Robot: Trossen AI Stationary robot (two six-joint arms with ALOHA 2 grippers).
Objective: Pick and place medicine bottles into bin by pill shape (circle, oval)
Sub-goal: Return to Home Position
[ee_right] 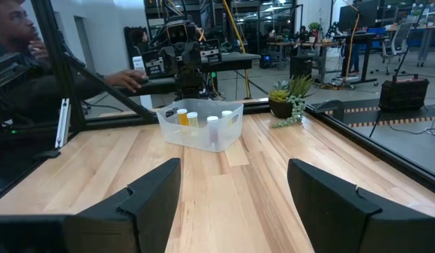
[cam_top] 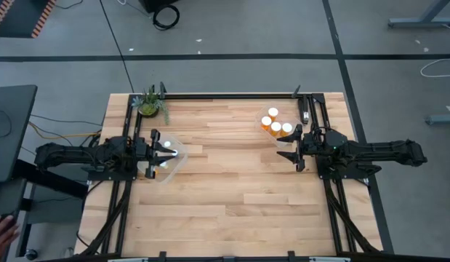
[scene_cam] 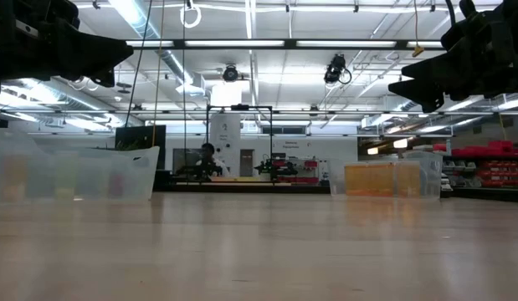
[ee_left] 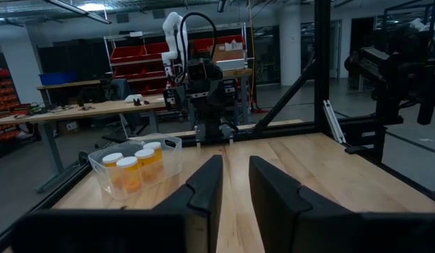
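Four orange medicine bottles with white caps (cam_top: 275, 122) stand in a clear bin (cam_top: 262, 132) at the far right; they also show in the left wrist view (ee_left: 136, 169). A second clear bin (cam_top: 175, 166) at the left holds several bottles (ee_right: 192, 118). My left gripper (ee_left: 235, 176) hovers over the left bin (cam_top: 158, 154), open by a narrow gap and empty. My right gripper (ee_right: 235, 183) hovers just near of the right bin (cam_top: 291, 149), wide open and empty.
A small potted plant (cam_top: 150, 103) stands at the table's far left corner. A black frame runs along the table's far and side edges (cam_top: 232, 95). Bare wood lies between the bins (cam_top: 232, 167). A person sits beyond the left edge (ee_right: 13, 42); a hand shows at the picture's lower left (cam_top: 1, 231).
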